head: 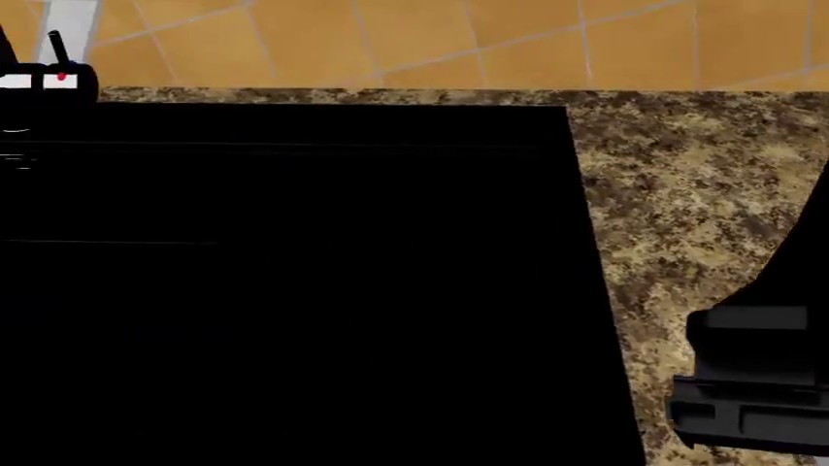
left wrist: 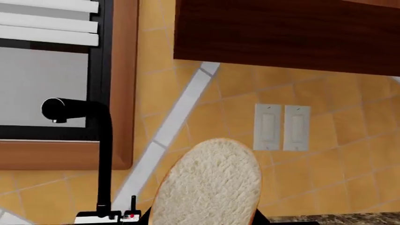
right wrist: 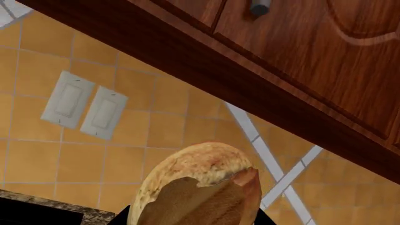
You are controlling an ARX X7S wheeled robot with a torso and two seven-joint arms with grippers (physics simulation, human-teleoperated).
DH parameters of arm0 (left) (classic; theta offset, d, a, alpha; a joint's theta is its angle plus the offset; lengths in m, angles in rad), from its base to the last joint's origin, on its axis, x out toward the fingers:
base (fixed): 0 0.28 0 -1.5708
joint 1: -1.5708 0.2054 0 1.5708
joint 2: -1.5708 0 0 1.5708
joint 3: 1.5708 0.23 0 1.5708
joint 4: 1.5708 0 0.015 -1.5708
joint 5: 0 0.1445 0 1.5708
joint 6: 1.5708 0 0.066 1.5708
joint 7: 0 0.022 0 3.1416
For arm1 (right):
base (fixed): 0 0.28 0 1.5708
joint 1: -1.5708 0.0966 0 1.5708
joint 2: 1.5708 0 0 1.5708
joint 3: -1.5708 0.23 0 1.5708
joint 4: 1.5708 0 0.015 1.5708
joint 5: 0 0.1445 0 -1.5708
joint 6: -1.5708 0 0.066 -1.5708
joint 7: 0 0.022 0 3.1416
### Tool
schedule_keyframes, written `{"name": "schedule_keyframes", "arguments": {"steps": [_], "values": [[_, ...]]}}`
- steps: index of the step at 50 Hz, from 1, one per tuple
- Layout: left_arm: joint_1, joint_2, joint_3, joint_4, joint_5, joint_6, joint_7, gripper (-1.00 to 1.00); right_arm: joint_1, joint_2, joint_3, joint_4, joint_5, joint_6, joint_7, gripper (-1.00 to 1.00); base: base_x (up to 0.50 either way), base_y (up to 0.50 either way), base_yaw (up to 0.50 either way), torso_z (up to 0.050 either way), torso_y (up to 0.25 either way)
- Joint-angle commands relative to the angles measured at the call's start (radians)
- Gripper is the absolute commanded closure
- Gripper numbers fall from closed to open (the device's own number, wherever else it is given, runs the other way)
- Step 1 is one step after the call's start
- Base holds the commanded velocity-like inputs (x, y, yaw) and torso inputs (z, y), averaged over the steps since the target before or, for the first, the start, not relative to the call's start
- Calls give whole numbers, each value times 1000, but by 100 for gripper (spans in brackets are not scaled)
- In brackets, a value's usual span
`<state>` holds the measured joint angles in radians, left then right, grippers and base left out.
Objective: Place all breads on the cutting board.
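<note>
In the left wrist view my left gripper (left wrist: 206, 221) is shut on the short bread chunk (left wrist: 209, 183). Its white crumb face points at the camera, and dark fingers (left wrist: 261, 219) show at its sides. It is held up in front of the tiled wall. In the right wrist view my right gripper (right wrist: 194, 221) is shut on the golden-brown oval loaf (right wrist: 200, 180), raised under the wall cabinet. The cutting board is not in view. In the head view neither bread shows, only a dark part of the right arm (head: 758, 379).
A black faucet (left wrist: 93, 140) and a window (left wrist: 44, 89) stand beside the chunk. Two wall switches (left wrist: 282, 127) are on the orange tiles. A brown wall cabinet (right wrist: 281, 61) hangs overhead. A large black shape (head: 298, 291) covers most of the speckled granite counter (head: 686, 194).
</note>
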<state>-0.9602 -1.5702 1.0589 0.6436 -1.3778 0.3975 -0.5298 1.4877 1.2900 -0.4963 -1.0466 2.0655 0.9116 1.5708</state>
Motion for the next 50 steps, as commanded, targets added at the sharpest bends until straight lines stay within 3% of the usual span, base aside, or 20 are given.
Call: {"name": "schedule_keyframes", "arguments": {"steps": [1,16,50], "values": [[-3,0,-1,2,-19,13,5,100,-73,-10,92,-1,3,46,0,100,0,500,0,0,0],[1,0,-4,1,-17,13,5,100,-139,-28,154,-1,-6,68,0,100,4,500,0,0,0],[7,0,-13,3,-15,17,1,100,-128,-32,148,-1,-2,71,0,100,9,500,0,0,0]]}}
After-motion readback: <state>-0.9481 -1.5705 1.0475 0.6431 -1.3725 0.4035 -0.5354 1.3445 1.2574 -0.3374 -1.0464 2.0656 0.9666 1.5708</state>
